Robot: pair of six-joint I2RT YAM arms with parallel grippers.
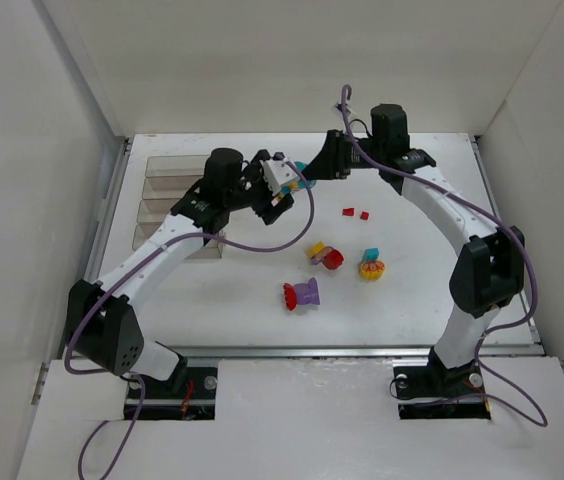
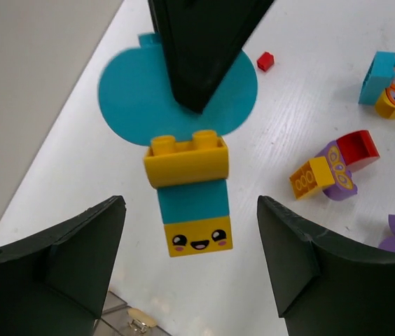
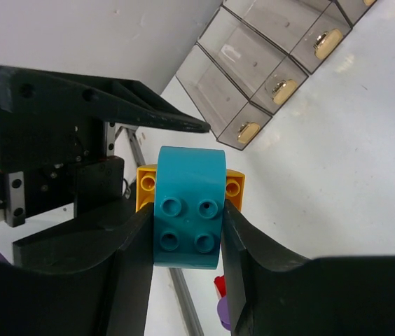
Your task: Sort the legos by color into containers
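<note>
Top view: my right gripper [image 1: 310, 168] and left gripper [image 1: 284, 188] meet nose to nose above the far middle of the table [image 1: 412, 310], with a mixed clump [image 1: 299, 167] between them. It's held in the air so the second hand can get at it. My read: it needs splitting by colour before binning. The containers [image 1: 167, 200] are at far left, beside my left arm. The other legos [image 1: 324, 254] lie loose mid-table, well apart from the bins. White matte surface, plain white walls left, right and far.

Left wrist: my left fingers [image 2: 78, 252] are spread wide either side of the clump [image 2: 190, 199], touching nothing. The stack is a yellow brick [image 2: 187, 159], then cyan, then a yellow face brick [image 2: 198, 238]. The right gripper's black finger comes in from the far end.

Right wrist: right gripper [image 3: 187, 231] is clenched on the cyan brick [image 3: 187, 203], with yellow peeking out behind. The left gripper [image 3: 99, 119] is closing in on the clump. The containers [image 3: 253, 77] are up-right, with no brick colour showing in them, so sorting looks barely begun.
</note>
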